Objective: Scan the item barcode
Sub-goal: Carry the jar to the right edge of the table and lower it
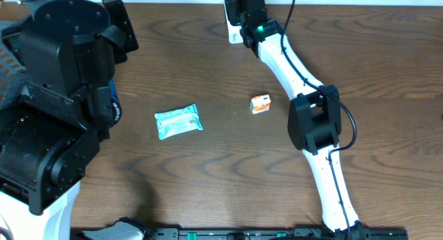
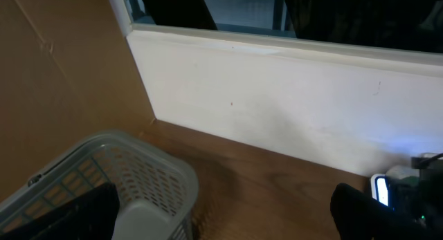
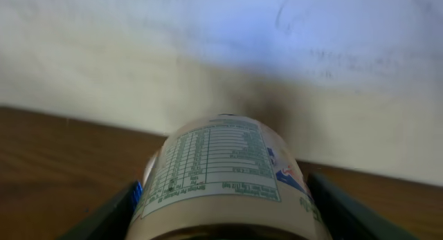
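Right jaws pinch the round container (image 3: 221, 167) close to the wall (image 3: 208, 53) at the far edge of the desk (image 1: 208, 191), left jaws spread, idle; risk: nutrition panel faces up, barcode unseen, so the scan misses, or it rolls in grip.

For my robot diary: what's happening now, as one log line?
right end effector: shut on labelled container, by wall | left end effector: open, empty | teal packet, orange box: on table
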